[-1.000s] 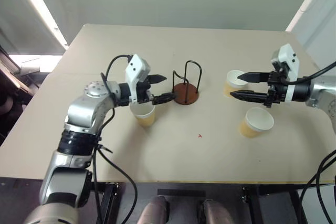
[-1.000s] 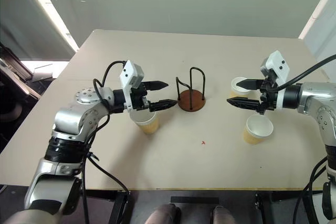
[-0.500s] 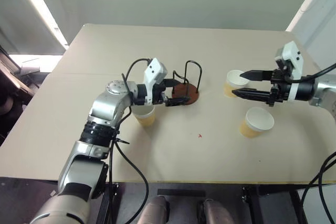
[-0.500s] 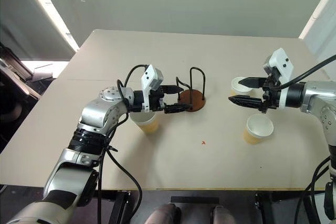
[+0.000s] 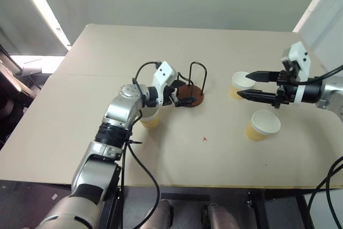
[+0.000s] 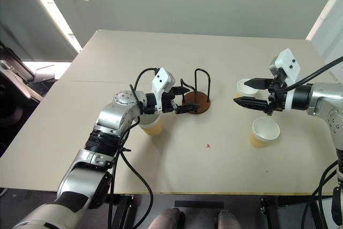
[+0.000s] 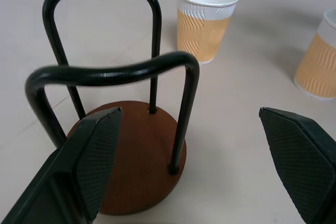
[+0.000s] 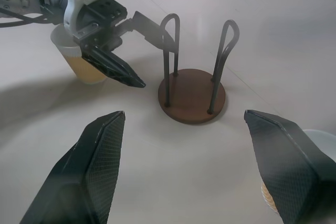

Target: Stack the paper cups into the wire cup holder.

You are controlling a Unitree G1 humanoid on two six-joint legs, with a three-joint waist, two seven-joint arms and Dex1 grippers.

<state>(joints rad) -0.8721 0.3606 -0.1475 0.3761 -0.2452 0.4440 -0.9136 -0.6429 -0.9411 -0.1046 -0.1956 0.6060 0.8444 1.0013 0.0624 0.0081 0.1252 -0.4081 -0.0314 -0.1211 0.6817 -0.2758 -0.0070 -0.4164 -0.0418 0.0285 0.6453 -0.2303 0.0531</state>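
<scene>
the left gripper (image 6: 185, 98) has moved in toward the wire cup holder (image 6: 196, 96) since a second ago: then it hung over the cup beside that arm, just short of the holder, and now its spread black fingers reach the holder's near edge, one by the nearer wire arch and one low beside the reddish-brown disc base. in the left wrist view the holder (image 7: 131, 145) sits between the two fingertips with nothing gripped; the gripper is fully open and empty. the arm's forearm now lies over the paper cup (image 6: 153, 125) that stands on the surface (image 6: 161, 170) just to the robot's left of the holder, so that only part of its white rim shows from above along with its tan side, whereas a second ago more of the rim was visible below the gripper. the right gripper (image 6: 241, 93) has not shifted; it hangs with its two fingers wide apart and holding nothing, its tips just in front of a second paper cup (image 5: 239, 85) standing upright to the right of the holder. the third paper cup (image 6: 263, 132) stands upright nearer the robot, below that gripper in the head views, apart from the other. neither cup nor the holder has changed place.
</scene>
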